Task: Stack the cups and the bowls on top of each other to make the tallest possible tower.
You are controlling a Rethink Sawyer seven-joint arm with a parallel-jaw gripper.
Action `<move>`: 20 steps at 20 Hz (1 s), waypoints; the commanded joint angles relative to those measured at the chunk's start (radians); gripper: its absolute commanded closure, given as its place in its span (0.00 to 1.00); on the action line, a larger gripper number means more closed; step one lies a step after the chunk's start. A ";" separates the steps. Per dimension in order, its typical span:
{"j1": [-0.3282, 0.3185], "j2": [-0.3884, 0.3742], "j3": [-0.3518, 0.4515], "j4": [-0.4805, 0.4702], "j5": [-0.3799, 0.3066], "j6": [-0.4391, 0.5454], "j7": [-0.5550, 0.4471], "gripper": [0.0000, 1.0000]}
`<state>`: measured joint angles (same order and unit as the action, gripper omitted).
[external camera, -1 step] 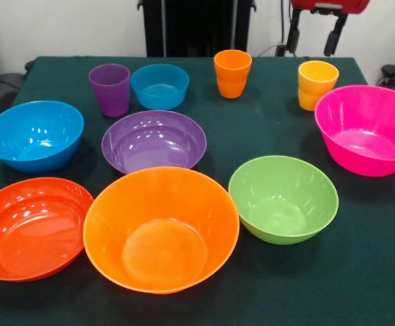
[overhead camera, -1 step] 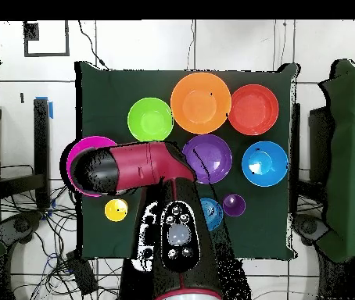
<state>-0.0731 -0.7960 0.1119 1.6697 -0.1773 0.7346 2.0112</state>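
The dark green surface (external camera, -1 step: pixel 360 272) has open room at its near edge, in front of the glossy green plastic bowl (external camera, -1 step: pixel 283 199). The large pink plastic bowl (external camera, -1 step: pixel 367 129) sits at one side edge, nothing nested inside it. The hand (external camera, -1 step: pixel 314 37) hangs high above the yellow plastic cup (external camera, -1 step: pixel 316 84), fingers apart, gripping nothing.

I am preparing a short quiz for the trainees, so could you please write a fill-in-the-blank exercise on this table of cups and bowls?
1. The purple cup stands beside the small ____ bowl.
2. The yellow cup stands next to the large ____ bowl.
3. The number of cups on the table is ____.
4. The green bowl holds ____.

Missing words: blue; pink; three; nothing.
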 commanded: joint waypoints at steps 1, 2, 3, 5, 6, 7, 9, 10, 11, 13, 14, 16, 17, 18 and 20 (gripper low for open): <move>0.016 0.150 -0.008 -0.086 -0.004 -0.081 0.168 0.00; 0.018 0.168 -0.010 -0.095 -0.007 -0.095 0.170 0.00; 0.018 0.181 -0.012 -0.102 -0.007 -0.107 0.169 0.00; 0.019 0.202 -0.016 -0.114 -0.006 -0.124 0.165 0.00; 0.021 0.210 -0.018 -0.117 -0.005 -0.132 0.165 0.00; 0.022 0.218 -0.019 -0.120 -0.004 -0.139 0.165 0.00; 0.021 0.232 -0.019 -0.125 0.002 -0.150 0.158 0.00; 0.021 0.238 -0.020 -0.130 0.004 -0.149 0.154 0.00; 0.022 0.241 -0.023 -0.132 0.006 -0.149 0.151 0.00; 0.021 0.245 -0.024 -0.137 0.012 -0.150 0.143 0.00; 0.021 0.244 -0.025 -0.140 0.015 -0.147 0.140 0.00; 0.023 0.245 -0.027 -0.140 0.018 -0.149 0.137 0.00; 0.023 0.245 -0.027 -0.139 0.020 -0.150 0.136 0.00; 0.022 0.246 -0.026 -0.142 0.020 -0.150 0.133 0.00; 0.021 0.244 -0.025 -0.141 0.022 -0.148 0.129 0.00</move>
<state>-0.0630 -0.5870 0.0614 1.5735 -0.1767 0.6295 2.0115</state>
